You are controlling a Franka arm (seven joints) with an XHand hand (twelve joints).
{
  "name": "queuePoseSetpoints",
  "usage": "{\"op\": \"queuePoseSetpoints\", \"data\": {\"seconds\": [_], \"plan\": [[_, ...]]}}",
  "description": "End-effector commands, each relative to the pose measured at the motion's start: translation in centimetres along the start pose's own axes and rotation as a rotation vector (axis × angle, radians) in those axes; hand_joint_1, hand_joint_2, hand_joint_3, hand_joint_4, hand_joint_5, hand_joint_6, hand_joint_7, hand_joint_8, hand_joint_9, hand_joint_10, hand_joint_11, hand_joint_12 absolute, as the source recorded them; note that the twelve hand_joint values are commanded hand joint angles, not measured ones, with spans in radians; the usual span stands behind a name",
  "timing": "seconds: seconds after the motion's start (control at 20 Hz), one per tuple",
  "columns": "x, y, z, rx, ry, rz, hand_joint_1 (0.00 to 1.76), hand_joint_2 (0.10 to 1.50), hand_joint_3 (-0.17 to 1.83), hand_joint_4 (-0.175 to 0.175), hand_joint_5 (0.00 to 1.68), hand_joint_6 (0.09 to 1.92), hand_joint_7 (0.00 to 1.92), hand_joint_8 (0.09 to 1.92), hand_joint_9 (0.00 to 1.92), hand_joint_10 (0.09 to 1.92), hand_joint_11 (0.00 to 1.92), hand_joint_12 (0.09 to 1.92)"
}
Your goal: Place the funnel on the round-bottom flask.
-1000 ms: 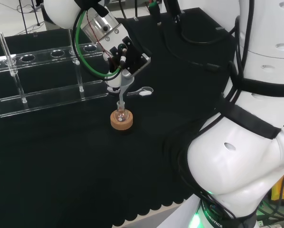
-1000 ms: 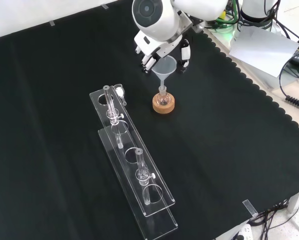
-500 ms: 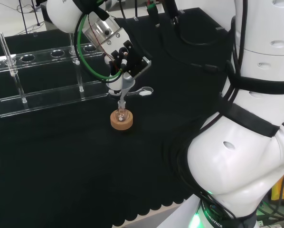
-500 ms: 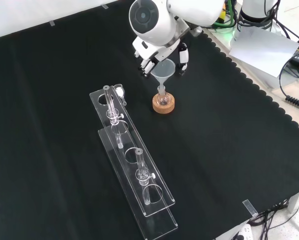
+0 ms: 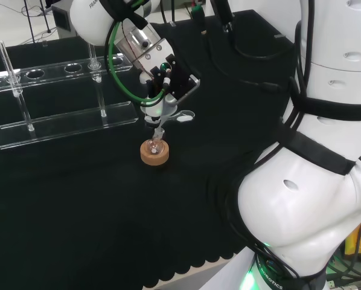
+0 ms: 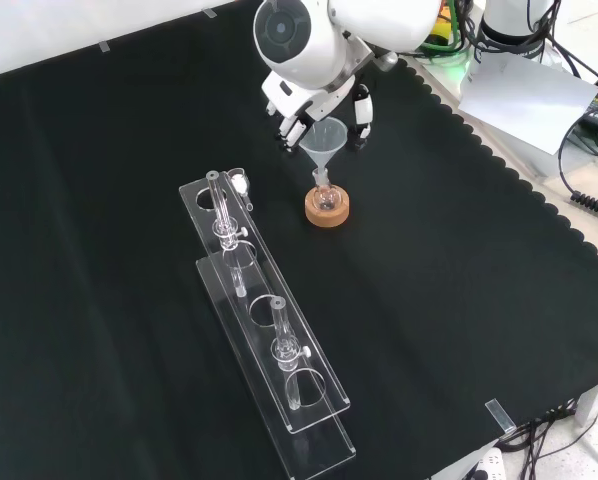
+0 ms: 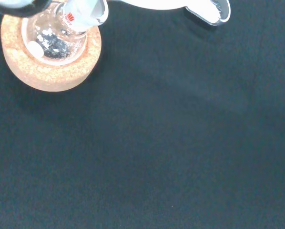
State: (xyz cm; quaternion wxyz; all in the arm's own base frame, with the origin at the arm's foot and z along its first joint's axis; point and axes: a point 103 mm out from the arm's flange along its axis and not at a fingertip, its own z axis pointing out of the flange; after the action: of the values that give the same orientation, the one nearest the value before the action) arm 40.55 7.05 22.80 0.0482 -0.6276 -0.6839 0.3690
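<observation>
One clear funnel (image 6: pixel 325 136) stands upright with its stem in the neck of the round-bottom flask (image 6: pixel 326 198), which sits in a cork ring (image 6: pixel 327 211) on the black-clothed table (image 6: pixel 459 320). The hand (image 6: pixel 319 100) has its fingers (image 6: pixel 362 108) curled around the funnel's cone. A clear rack (image 6: pixel 269 330) stands nearby.

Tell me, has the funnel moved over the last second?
Yes. In the front view the funnel has shifted slightly down the picture relative to the cork ring, carried by the hand.
</observation>
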Motion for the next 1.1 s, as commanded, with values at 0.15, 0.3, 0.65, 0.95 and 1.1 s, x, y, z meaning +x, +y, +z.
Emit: {"op": "queuePoseSetpoints", "data": {"seconds": [0.15,0.3,0.65,0.95,1.1], "plan": [[-0.1,0.0,0.2,-0.007,0.010,-0.017,0.76,0.73,0.64,0.012,0.72,0.84,0.78,0.61,1.08,0.38,0.64,1.24],[0.1,0.0,0.1,-0.012,0.008,-0.023,0.76,0.73,0.64,0.011,0.72,0.84,0.78,0.61,1.08,0.38,0.64,1.24],[1.9,-0.3,-1.1,-0.018,-0.017,-0.025,0.76,0.73,0.64,0.011,0.72,0.84,0.78,0.61,1.08,0.38,0.64,1.24],[1.9,0.0,-0.9,-0.014,-0.025,-0.026,0.76,0.73,0.64,0.011,0.72,0.84,0.78,0.62,1.08,0.38,0.64,1.24],[1.8,0.0,-0.8,-0.008,-0.029,-0.016,0.76,0.73,0.64,0.011,0.72,0.84,0.78,0.62,1.08,0.38,0.64,1.24]]}}
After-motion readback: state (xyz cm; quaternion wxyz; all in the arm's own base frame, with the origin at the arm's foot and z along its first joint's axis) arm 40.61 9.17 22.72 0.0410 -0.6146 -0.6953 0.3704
